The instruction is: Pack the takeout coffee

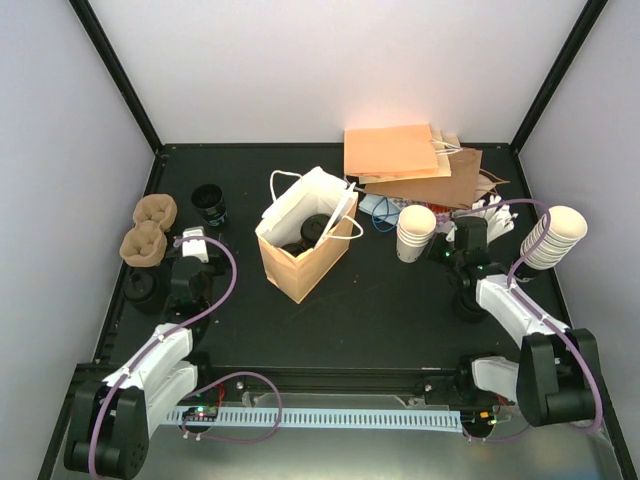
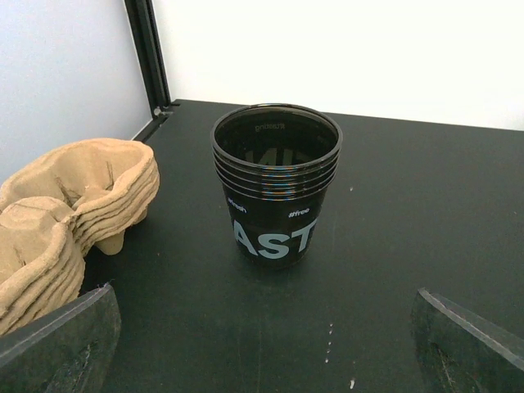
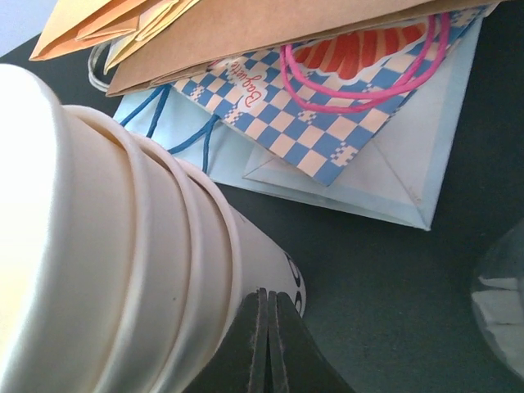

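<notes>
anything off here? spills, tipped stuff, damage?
No spill or damage shows. The flat bags at the back lie in a messy fanned pile. The cup stack at the right edge looks tilted; that may be only camera angle.

**Layout of the table point(image 1: 400, 300), seen from above.** Centre: standing bag point(image 1: 300, 262), with coffee point(image 1: 312, 230) inside it. Left edge: carriers point(image 1: 143, 245), stacked. Plastic cups point(image 1: 209, 203), nested, stand to the right of and behind the carriers, apart from them. Rear right: flat bags point(image 1: 405, 152), piled one on another near the back edge. In front of the pile: upright cups point(image 1: 415, 233), nested. Farther right, near the right edge: tilted cups point(image 1: 553, 237), nested. The standing bag lies between the plastic cups and the upright cups.
</notes>
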Controlling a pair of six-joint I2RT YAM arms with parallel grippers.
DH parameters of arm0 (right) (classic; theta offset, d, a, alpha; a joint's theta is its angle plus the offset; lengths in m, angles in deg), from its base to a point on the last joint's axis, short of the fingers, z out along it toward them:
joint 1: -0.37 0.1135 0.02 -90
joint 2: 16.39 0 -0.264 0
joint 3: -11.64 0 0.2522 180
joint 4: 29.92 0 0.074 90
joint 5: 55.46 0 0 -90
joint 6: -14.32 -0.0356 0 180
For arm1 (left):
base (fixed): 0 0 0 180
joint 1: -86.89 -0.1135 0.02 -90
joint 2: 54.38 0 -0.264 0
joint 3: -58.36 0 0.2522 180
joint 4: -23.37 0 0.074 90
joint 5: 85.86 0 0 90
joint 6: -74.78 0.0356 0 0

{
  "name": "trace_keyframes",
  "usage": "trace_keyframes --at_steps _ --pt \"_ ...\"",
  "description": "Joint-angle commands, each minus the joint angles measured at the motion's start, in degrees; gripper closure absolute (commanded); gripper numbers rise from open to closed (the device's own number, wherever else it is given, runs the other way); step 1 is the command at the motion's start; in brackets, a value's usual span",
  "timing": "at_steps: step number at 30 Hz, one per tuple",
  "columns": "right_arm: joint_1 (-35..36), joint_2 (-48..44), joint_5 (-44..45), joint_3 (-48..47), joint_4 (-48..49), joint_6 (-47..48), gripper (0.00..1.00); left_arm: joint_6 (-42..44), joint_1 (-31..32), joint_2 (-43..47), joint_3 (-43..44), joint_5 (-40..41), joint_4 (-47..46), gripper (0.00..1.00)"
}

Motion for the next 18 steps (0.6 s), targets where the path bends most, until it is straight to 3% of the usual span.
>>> trace_keyframes --at_steps 1,18 --pt "-0.33 1.56 -4.32 -0.46 4.30 -2.95 0.99 0.96 -0.39 -0.39 1.78 0.35 -1.91 0.01" --pt "-0.15 6.35 -11.35 0.26 9.00 -5.08 0.99 1.14 -0.41 -0.47 1.73 0.30 -1.82 0.01"
